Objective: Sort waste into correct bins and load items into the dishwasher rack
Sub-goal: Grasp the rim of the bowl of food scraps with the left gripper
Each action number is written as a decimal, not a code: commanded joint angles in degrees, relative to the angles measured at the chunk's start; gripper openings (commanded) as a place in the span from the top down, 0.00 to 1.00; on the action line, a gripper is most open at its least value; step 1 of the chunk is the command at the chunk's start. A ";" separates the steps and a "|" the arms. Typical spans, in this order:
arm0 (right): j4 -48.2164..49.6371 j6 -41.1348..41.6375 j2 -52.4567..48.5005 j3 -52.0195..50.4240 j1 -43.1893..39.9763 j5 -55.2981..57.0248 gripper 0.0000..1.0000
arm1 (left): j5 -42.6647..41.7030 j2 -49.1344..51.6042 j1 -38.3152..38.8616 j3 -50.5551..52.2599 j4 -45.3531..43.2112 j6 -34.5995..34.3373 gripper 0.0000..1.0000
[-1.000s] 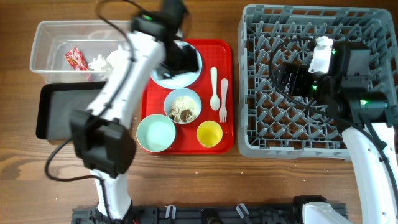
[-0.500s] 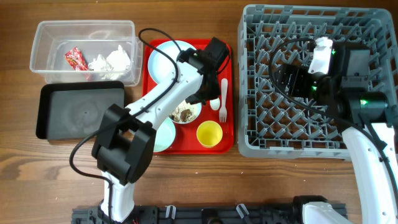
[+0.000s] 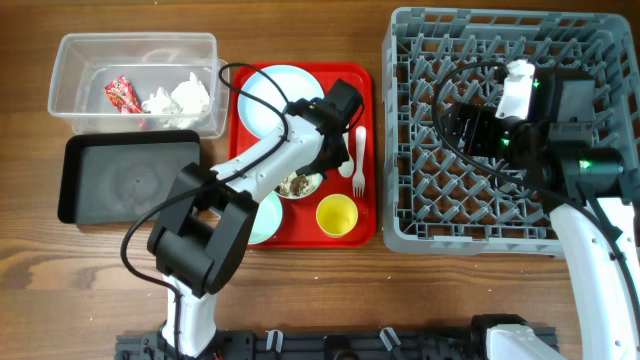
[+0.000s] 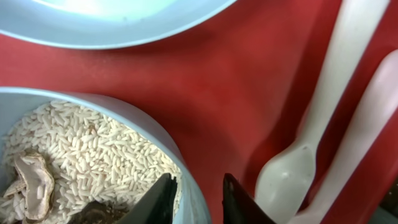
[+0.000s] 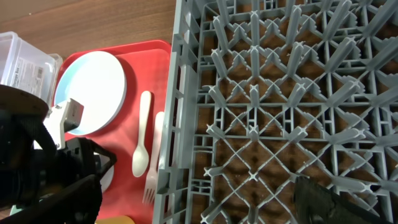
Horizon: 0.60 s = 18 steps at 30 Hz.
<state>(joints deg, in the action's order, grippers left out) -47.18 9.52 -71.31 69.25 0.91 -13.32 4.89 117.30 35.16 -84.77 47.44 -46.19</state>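
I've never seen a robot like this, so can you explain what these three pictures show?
These are two robot arms at a table, each ending in a two-finger gripper. One picture looks down from above; the other two come from small cameras on the wrists. A red tray holds a plate, a rice bowl, a green bowl, a yellow cup, a spoon and a fork. Beside it are a grey dishwasher rack, a clear tub with wrappers and tissue, and a black tray. The left gripper has one finger on each side of the rice bowl's rim, seemingly not squeezing yet. The right gripper hangs over the rack.
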 commanded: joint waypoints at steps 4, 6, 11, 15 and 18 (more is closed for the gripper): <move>0.00 -0.33 -0.50 1.14 -0.24 -0.33 0.00 | 0.96 1.14 0.50 0.48 -0.35 -0.55 0.79; 0.00 -0.35 -0.50 1.14 -0.24 -0.33 0.00 | 0.96 1.53 0.68 0.48 -0.42 -0.57 0.83; 0.00 -0.37 -0.50 1.14 -0.24 -0.33 0.00 | 0.04 1.36 0.74 0.44 -0.13 -0.55 0.96; 0.09 -0.33 -0.50 1.14 -0.24 -0.33 0.00 | -2.32 0.20 0.37 -0.35 0.13 0.85 0.96; 0.13 -0.35 -0.50 1.14 -0.24 -0.33 0.00 | -6.03 -1.53 -0.02 -2.08 0.26 4.04 0.96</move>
<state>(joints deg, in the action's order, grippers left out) -47.18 9.52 -71.31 69.25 0.91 -13.30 4.93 117.43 35.62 -85.03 48.25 -45.67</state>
